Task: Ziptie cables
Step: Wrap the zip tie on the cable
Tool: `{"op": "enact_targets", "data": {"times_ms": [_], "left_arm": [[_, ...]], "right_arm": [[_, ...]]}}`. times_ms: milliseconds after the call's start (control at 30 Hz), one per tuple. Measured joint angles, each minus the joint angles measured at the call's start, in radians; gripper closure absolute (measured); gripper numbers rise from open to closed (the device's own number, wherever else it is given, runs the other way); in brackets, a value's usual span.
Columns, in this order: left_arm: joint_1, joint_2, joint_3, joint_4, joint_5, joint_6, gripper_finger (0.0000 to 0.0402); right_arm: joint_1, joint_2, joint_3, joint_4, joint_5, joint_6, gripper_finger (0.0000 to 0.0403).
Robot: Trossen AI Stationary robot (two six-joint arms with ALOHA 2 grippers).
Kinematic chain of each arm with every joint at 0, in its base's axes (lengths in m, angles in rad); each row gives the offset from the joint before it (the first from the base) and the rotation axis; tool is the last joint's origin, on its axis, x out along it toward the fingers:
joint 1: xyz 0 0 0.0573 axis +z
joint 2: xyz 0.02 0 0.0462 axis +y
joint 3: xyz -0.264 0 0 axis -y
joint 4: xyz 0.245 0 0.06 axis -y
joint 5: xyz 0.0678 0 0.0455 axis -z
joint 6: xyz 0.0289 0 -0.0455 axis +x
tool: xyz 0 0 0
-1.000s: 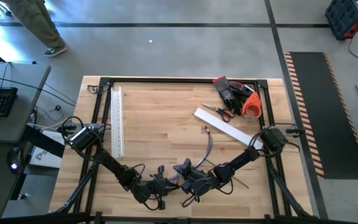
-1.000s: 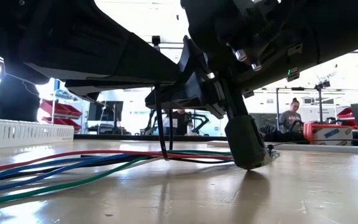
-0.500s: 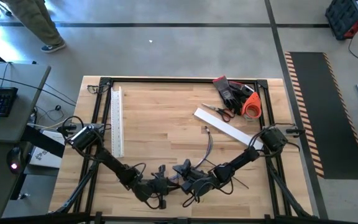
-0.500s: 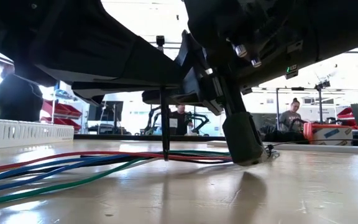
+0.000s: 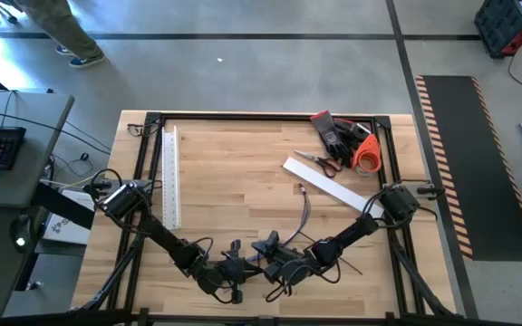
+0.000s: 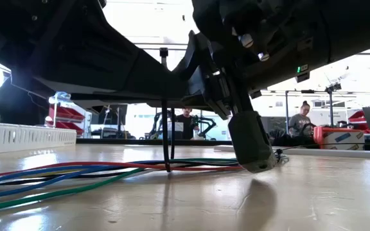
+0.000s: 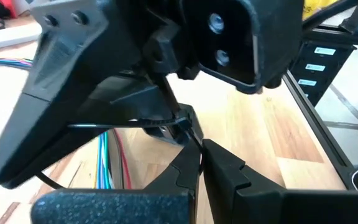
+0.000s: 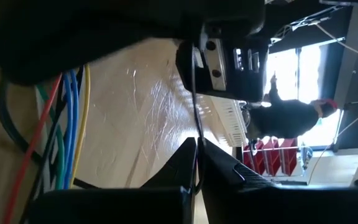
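The cables [image 5: 303, 214], blue, green, red and yellow wires, lie in a bunch on the wooden table and run toward its near edge [image 6: 95, 172]. A thin dark ziptie [image 6: 166, 128] stands upright over the bunch, its lower part down among the wires. Both arms meet there. My left gripper [image 5: 240, 269] [image 7: 199, 146] and my right gripper [image 5: 275, 263] [image 8: 197, 144] are each shut on the ziptie, tips close together just above the cables. My left gripper pinches a thin stretch of the ziptie [image 7: 188, 130] between its two fingertips, coming in nearly level from the table's left. The strip runs on sideways from the tips, above the cables [image 7: 107, 162]. My right gripper pinches the ziptie's strip [image 8: 194, 118] between its two fingertips, coming in nearly level from the table's right. The strip runs straight on past the tips, beside the cables [image 8: 61, 124].
A white slotted duct [image 5: 170, 177] lies along the left side. At the back right are a white flat strip [image 5: 333, 186], scissors [image 5: 320, 163], dark gloves [image 5: 333, 131] and an orange tape roll [image 5: 367, 156]. A black frame rail [image 5: 143, 181] borders the table.
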Motion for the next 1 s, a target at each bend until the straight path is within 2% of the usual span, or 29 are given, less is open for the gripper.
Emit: {"op": "enact_targets", "data": {"times_ms": [800, 1000], "left_arm": [[0.032, 0.000, 0.000, -0.016, 0.007, 0.001, 0.0402], [0.023, 0.000, 0.000, -0.015, 0.006, 0.009, 0.0402]], "right_arm": [[0.032, 0.000, 0.001, 0.046, -0.001, 0.001, 0.0403], [0.021, -0.001, 0.001, 0.028, -0.002, 0.093, 0.0402]]}}
